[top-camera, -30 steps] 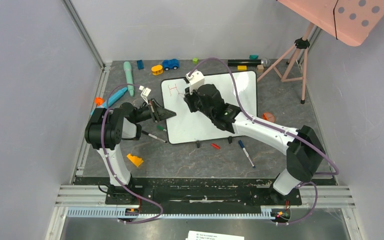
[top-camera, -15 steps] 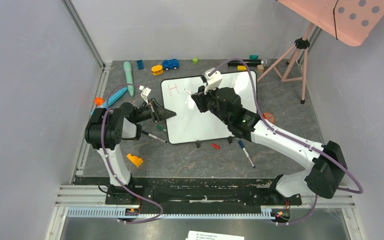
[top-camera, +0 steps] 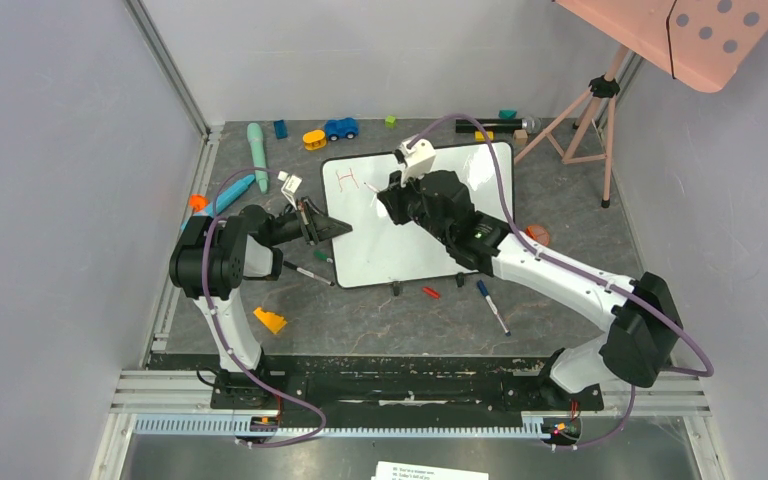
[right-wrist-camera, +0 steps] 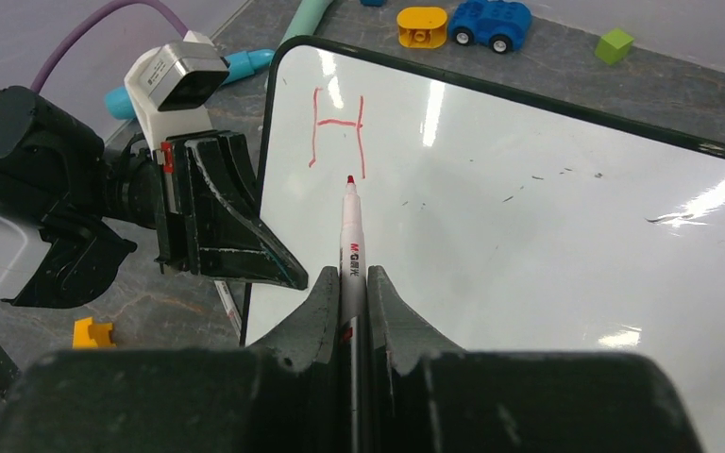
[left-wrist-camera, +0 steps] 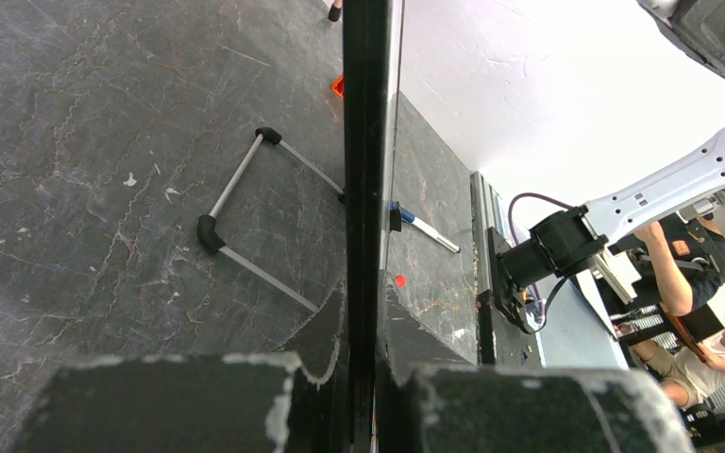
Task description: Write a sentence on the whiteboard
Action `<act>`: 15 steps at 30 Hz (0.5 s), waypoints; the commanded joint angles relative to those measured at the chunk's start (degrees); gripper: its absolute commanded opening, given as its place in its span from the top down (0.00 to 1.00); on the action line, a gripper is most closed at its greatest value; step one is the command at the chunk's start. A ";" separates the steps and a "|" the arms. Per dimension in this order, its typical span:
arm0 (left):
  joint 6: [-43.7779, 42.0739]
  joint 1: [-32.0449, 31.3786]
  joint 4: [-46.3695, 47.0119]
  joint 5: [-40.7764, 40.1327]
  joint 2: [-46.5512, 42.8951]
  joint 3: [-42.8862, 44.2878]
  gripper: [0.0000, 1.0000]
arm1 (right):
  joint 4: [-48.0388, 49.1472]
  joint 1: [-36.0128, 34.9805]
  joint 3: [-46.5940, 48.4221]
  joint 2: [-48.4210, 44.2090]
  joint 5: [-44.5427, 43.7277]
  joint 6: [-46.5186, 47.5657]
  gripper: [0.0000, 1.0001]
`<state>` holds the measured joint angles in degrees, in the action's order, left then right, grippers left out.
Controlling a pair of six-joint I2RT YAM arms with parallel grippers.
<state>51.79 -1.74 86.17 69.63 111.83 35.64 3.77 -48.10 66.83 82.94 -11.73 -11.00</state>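
Note:
The whiteboard [top-camera: 450, 235] lies mid-table; it also shows in the right wrist view [right-wrist-camera: 547, 245]. Of the sentence, only a red "H" [top-camera: 347, 179] stands near its far left corner, also in the right wrist view [right-wrist-camera: 338, 132]. My right gripper [right-wrist-camera: 352, 278] is shut on a red marker [right-wrist-camera: 350, 236], tip just below the H's right leg. In the top view the right gripper [top-camera: 388, 197] is over the board. My left gripper [top-camera: 335, 228] is shut on the board's left rim [left-wrist-camera: 366, 170], which passes edge-on between the jaws [left-wrist-camera: 375, 377].
Loose markers lie near the board's front edge: a blue-capped one [top-camera: 492, 305], a black one [top-camera: 308, 272] and a red cap [top-camera: 431, 292]. Toys sit at the back: blue car [top-camera: 340, 128], yellow piece [top-camera: 314, 139], teal tools [top-camera: 257, 155]. A pink tripod [top-camera: 590, 120] stands right.
My right arm swung right, then back a little left over the board; the marker tip stays near the H. The left gripper has not moved.

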 commanded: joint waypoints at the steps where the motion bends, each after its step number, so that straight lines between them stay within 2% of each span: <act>1: -4.48 0.20 3.04 -0.44 -0.22 -0.49 0.98 | -0.28 0.23 2.92 -0.11 1.90 -0.39 1.00; 10: -3.58 0.26 3.04 -0.71 0.73 0.29 0.98 | -7.30 0.23 4.72 -1.67 -4.38 4.59 1.00; 15: -3.86 0.25 3.04 -0.28 0.62 0.17 0.98 | -8.10 0.22 7.04 -0.47 -2.10 9.58 1.00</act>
<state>51.79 -1.69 86.17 69.63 111.83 35.62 -3.73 -48.10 69.41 83.33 -14.06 -6.37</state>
